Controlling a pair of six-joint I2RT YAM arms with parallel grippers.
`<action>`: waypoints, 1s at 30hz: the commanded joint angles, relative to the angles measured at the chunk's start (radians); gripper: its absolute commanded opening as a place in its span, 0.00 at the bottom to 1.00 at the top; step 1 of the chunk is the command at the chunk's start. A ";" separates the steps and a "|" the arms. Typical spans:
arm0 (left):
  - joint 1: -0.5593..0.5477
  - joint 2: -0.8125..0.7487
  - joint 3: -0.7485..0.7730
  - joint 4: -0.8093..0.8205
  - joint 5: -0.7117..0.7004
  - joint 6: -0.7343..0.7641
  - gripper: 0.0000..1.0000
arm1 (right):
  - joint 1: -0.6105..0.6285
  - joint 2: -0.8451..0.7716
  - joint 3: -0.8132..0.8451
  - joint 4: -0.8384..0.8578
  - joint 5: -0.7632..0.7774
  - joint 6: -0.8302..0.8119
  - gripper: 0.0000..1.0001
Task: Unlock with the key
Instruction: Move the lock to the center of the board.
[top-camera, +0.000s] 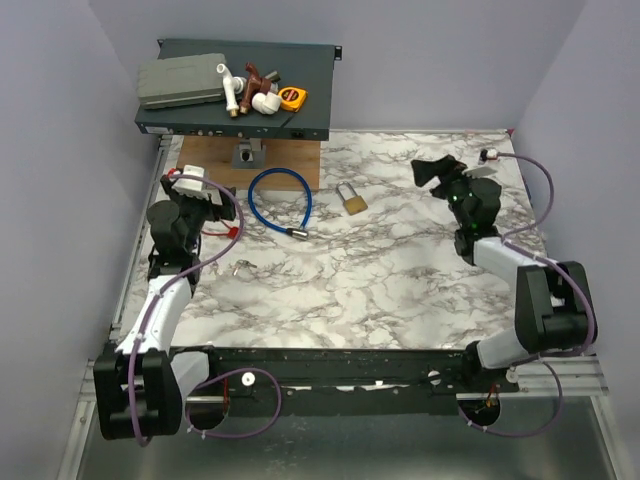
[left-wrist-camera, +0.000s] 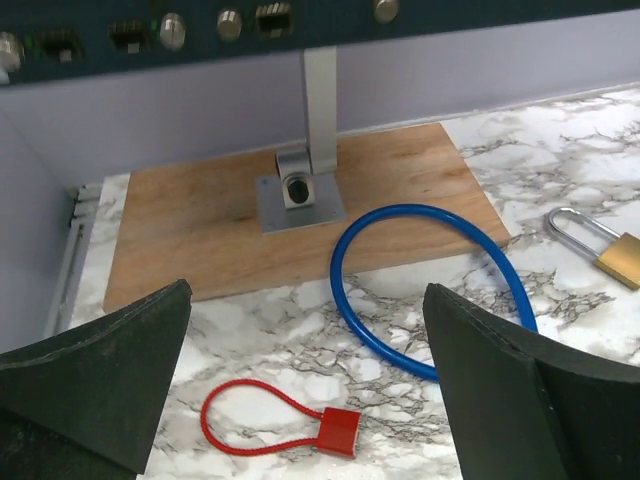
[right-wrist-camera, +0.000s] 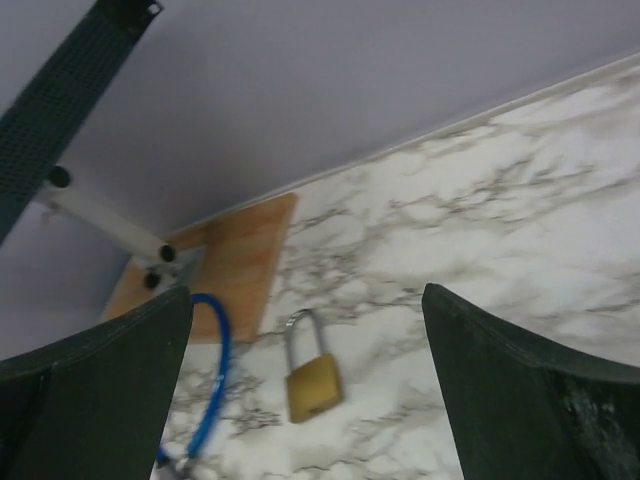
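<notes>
A small red lock with a thin red cable loop is lying on the marble table (top-camera: 400, 270) at the left; in the top view it is a red spot (top-camera: 231, 230) just right of my left arm. My left gripper (top-camera: 205, 208) hangs over it, open and empty (left-wrist-camera: 307, 300), with the red lock low between the fingers. The brass padlock (top-camera: 351, 199) with its silver shackle lies flat mid-table, shackle pointing away (left-wrist-camera: 620, 255) (right-wrist-camera: 312, 385). My right gripper (top-camera: 437, 172) hovers to the padlock's right, tilted toward it, open and empty (right-wrist-camera: 306, 292).
A blue cable lock (top-camera: 280, 172) (left-wrist-camera: 400, 208) (right-wrist-camera: 215, 370) curls between red lock and padlock. Behind it a wooden board (top-camera: 215, 160) carries a metal post (left-wrist-camera: 320, 100) holding a dark rack unit (top-camera: 240, 112) loaded with several items. The key, a small metal piece (top-camera: 243, 266), lies nearer.
</notes>
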 joint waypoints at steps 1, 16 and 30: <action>0.001 -0.034 0.122 -0.401 0.142 0.129 0.99 | -0.009 0.199 0.178 -0.131 -0.459 0.357 1.00; -0.347 0.267 0.473 -0.840 -0.105 0.481 0.99 | 0.069 0.106 0.387 -0.676 -0.148 0.062 1.00; -0.468 0.650 0.852 -1.139 -0.210 0.492 0.98 | 0.141 -0.083 0.290 -0.625 -0.020 0.036 0.79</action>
